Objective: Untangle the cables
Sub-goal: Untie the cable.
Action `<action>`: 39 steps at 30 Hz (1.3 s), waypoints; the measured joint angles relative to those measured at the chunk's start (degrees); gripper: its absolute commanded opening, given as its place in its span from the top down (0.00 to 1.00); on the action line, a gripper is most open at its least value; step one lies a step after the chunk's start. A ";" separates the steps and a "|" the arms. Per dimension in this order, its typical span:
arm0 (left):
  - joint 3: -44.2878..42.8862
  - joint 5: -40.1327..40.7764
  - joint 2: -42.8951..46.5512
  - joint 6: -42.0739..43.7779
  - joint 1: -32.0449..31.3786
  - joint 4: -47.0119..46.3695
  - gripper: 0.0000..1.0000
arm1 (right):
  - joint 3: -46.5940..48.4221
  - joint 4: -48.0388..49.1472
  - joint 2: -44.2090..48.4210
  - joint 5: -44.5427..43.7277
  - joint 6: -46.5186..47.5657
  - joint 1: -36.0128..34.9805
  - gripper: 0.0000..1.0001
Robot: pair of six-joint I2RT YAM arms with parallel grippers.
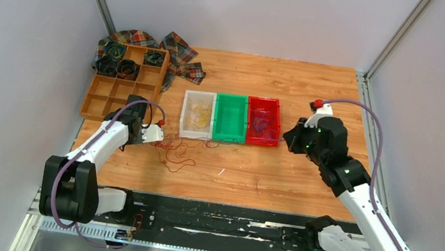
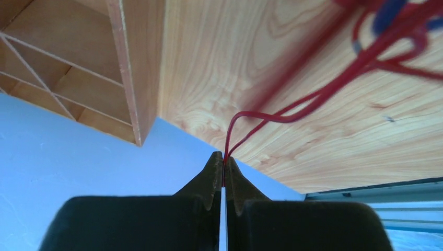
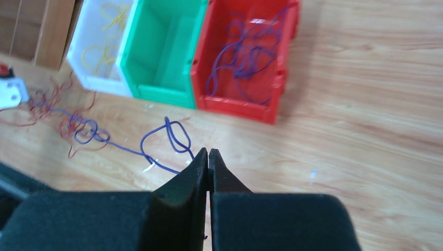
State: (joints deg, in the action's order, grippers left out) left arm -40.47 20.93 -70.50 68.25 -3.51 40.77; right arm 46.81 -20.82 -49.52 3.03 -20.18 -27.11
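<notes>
The cables lie as a loose red-brown and purple tangle on the wooden table in front of the white bin; the right wrist view shows the tangle at its left. My left gripper is at the tangle's left edge, low over the table. It is shut on a thin red cable that loops up out of its tips. A purple cable trails from the tangle and passes behind my right gripper's left finger. My right gripper is shut on the purple cable and hovers by the red bin.
Three bins stand in a row mid-table: white with yellow wires, green, red with purple wires. A wooden compartment tray with black coils sits at the back left on a plaid cloth.
</notes>
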 measured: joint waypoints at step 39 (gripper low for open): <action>-53.88 -64.72 0.57 -26.32 -12.94 33.27 0.02 | 18.95 26.21 -24.83 26.56 -7.23 -19.89 0.99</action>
State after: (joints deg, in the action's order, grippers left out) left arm -94.35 -43.79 -69.93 41.93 -16.45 74.04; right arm 65.76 5.39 -74.35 29.58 -27.42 -47.00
